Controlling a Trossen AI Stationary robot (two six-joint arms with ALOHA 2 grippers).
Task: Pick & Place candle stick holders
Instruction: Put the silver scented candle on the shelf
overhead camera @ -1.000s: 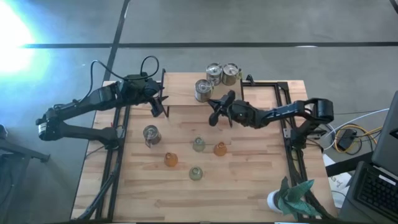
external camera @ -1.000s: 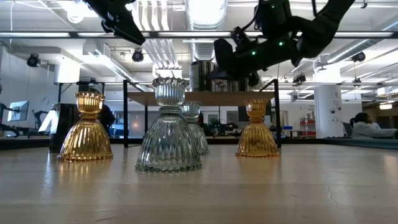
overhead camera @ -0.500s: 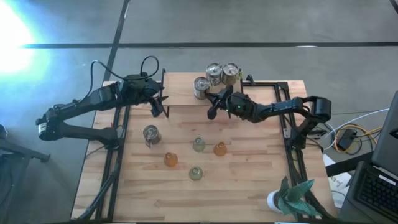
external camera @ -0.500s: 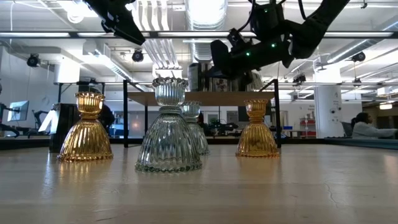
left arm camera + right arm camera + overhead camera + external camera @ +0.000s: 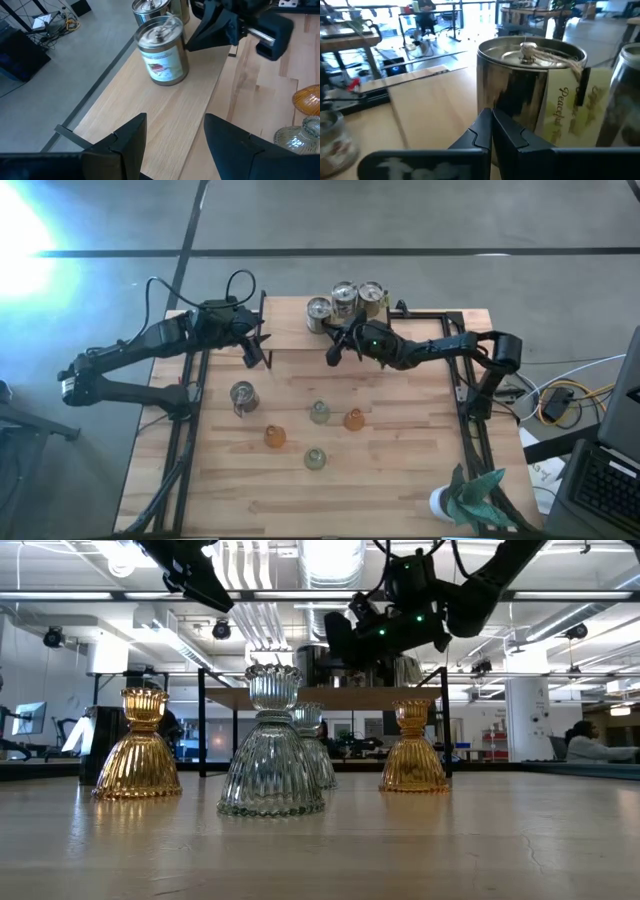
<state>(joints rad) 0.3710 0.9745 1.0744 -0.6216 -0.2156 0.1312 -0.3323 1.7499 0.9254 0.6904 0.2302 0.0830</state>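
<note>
An open-plan robotics lab or workshop is indicated: a pale wooden bench (image 5: 400, 470) framed by black metal rails (image 5: 468, 442), exposed ceiling ducts (image 5: 255, 625), strip lighting, and desks with monitors behind.

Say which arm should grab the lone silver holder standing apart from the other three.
Left. The left gripper hangs open close beside the lone silver holder; the right gripper, shut, is farther off at the three clustered silver holders.
</note>
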